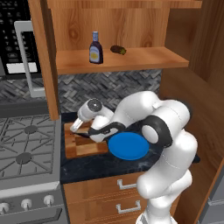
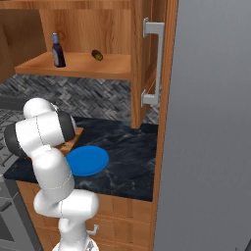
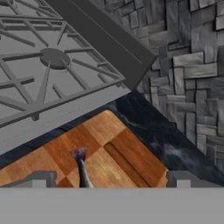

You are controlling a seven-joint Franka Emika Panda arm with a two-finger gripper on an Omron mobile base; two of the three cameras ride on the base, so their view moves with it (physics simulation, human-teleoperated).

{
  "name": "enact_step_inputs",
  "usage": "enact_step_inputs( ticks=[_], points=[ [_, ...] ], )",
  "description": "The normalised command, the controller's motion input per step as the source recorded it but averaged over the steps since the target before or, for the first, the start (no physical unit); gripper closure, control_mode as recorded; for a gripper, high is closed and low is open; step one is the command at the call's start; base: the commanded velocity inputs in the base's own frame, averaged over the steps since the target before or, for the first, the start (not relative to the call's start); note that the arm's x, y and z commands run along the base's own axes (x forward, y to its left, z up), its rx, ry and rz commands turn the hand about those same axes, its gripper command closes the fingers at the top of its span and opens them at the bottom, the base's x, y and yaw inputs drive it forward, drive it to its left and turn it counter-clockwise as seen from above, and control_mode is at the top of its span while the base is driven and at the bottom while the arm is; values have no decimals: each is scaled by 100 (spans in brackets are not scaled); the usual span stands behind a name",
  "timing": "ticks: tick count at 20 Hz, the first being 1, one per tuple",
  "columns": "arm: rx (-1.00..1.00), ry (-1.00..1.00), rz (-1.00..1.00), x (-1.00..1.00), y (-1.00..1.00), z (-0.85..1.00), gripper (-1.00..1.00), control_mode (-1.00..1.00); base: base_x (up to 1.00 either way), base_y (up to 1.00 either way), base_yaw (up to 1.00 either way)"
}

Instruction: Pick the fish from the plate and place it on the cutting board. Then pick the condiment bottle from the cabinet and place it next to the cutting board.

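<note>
Fish: seen from the left base, the fish (image 1: 82,135) lies on the cutting board (image 1: 74,148), a dark sliver under the hand, so the first half of the task looks done.
Left base, gripper: the gripper (image 1: 83,134) sits low over the board, close above the fish; the arm hides its tips here.
Left base, plate: the plate (image 1: 128,146) is bare blue and overlaps the board's right edge, which kept the carry short.
Left base, bottle: the condiment bottle (image 1: 96,48) stands upright on the open shelf of the cabinet (image 1: 131,59), with a stubby dark item (image 1: 117,50) lying near it to the right, a likely mix-up to avoid.
Right base, arm: the arm covers most of the board (image 2: 73,136); the plate (image 2: 88,160) shows empty on the dark counter (image 2: 127,157).
Right base, shelf: the bottle (image 2: 58,50) stands toward the shelf's left, well apart from the fridge side (image 2: 211,122), so a reach up looks unobstructed.
Hand view, fish: the fish's tail (image 3: 81,164) points up the frame between the fingertips (image 3: 39,178), resting on the checkered board (image 3: 127,153).
Hand view, jaws: spread wide and pinching nothing, consistent with a release.
Hand view, surroundings: the stove grate (image 3: 52,61) lies just beyond the board.
</note>
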Motion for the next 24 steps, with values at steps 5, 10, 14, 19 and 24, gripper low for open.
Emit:
enact_step_inputs(
  ticks=[5,10,14,19,24],
  points=[
    [2,-1,0,-12,0,28,-100,-100,0,0,0],
    [0,-3,2,-9,-7,26,-100,-100,0,0,0],
    [4,-2,4,-6,-13,32,-100,-100,0,0,0],
    [10,0,4,-2,-12,37,-100,-100,0,0,0],
    [11,0,5,-4,-12,38,-100,-100,0,0,0]
  ],
)
